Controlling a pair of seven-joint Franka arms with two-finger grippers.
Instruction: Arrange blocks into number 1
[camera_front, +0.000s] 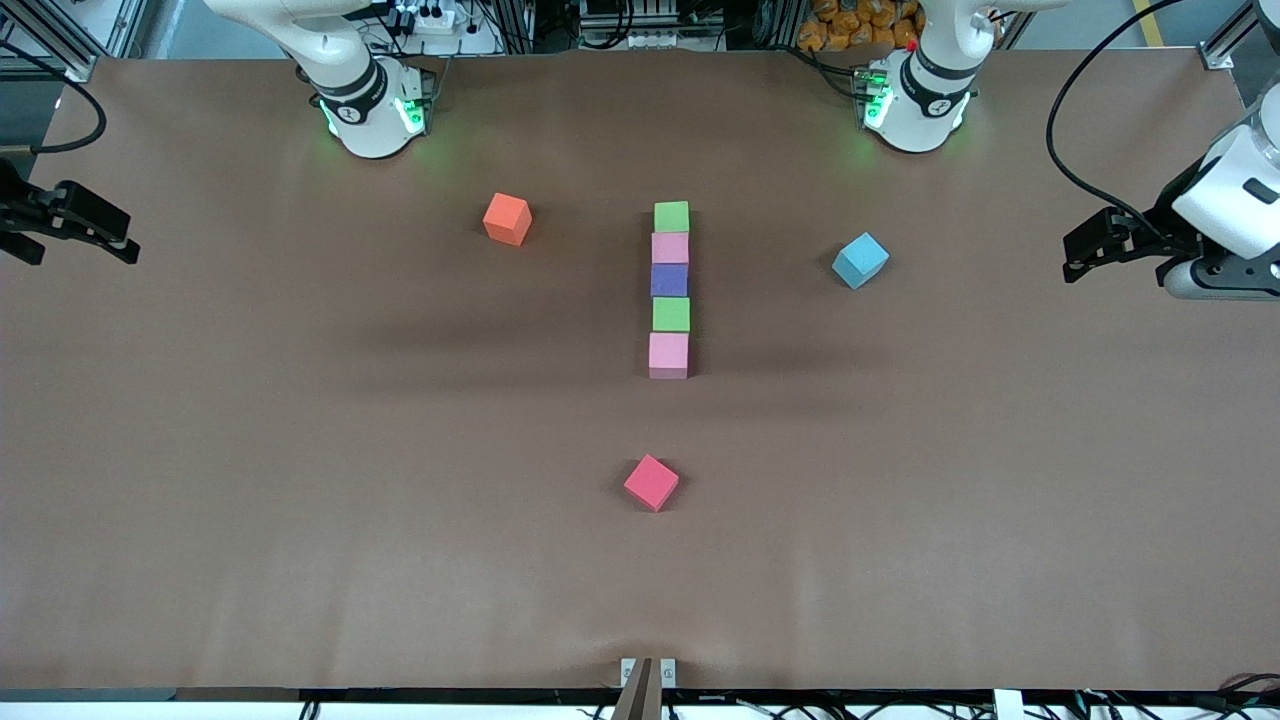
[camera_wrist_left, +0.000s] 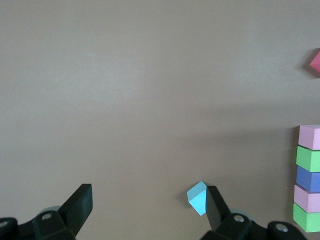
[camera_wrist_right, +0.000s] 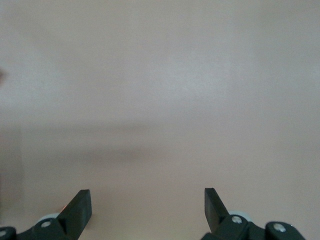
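Five blocks form a straight column mid-table: green (camera_front: 671, 216), light pink (camera_front: 670, 247), purple (camera_front: 669, 280), green (camera_front: 671, 314), light pink (camera_front: 668, 354) nearest the front camera. An orange block (camera_front: 507, 218) lies apart toward the right arm's end. A light blue block (camera_front: 860, 260) (camera_wrist_left: 197, 197) lies apart toward the left arm's end. The red-pink block (camera_front: 651, 482) sits alone, nearer the camera than the column. My left gripper (camera_front: 1078, 255) (camera_wrist_left: 148, 200) hangs open and holds nothing at its end of the table. My right gripper (camera_front: 122, 245) (camera_wrist_right: 147, 202) waits open over bare table.
The brown table mat (camera_front: 300, 450) spreads wide around the blocks. Both arm bases (camera_front: 375, 110) (camera_front: 915, 100) stand along the table's edge farthest from the camera. A small metal bracket (camera_front: 647, 675) sits at the edge nearest the camera.
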